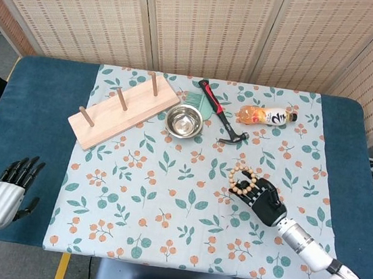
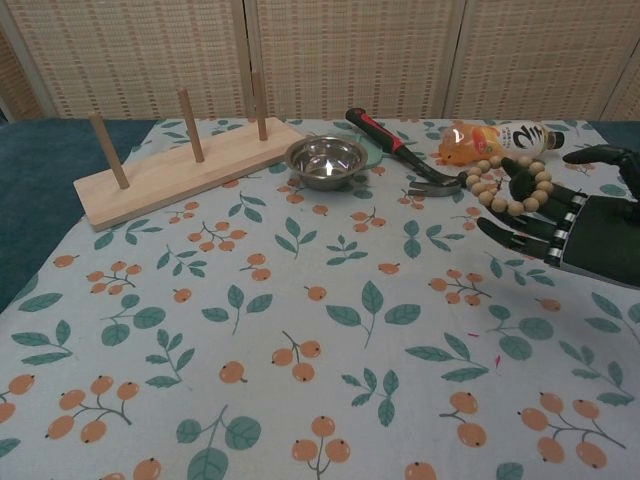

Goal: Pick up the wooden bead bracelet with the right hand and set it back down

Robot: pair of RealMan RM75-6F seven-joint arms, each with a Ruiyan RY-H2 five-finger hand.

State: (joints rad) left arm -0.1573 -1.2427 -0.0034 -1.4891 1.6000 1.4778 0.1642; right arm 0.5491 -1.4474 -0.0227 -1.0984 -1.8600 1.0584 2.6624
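The wooden bead bracelet (image 1: 242,180) (image 2: 503,184) is a ring of pale round beads, off the cloth and looped over the fingers of my right hand (image 1: 265,199) (image 2: 556,226). That hand is raised over the right part of the floral cloth, its dark fingers stretched out toward the left with the beads draped across them. My left hand (image 1: 5,191) rests over the blue table at the near left, fingers apart and holding nothing; the chest view does not show it.
A wooden peg board (image 1: 123,110) (image 2: 180,160) lies at the back left. A steel bowl (image 1: 184,121) (image 2: 326,159), a green comb (image 1: 200,103), a red-handled hammer (image 1: 220,113) (image 2: 405,155) and an orange drink bottle (image 1: 266,115) (image 2: 492,139) lie along the back.
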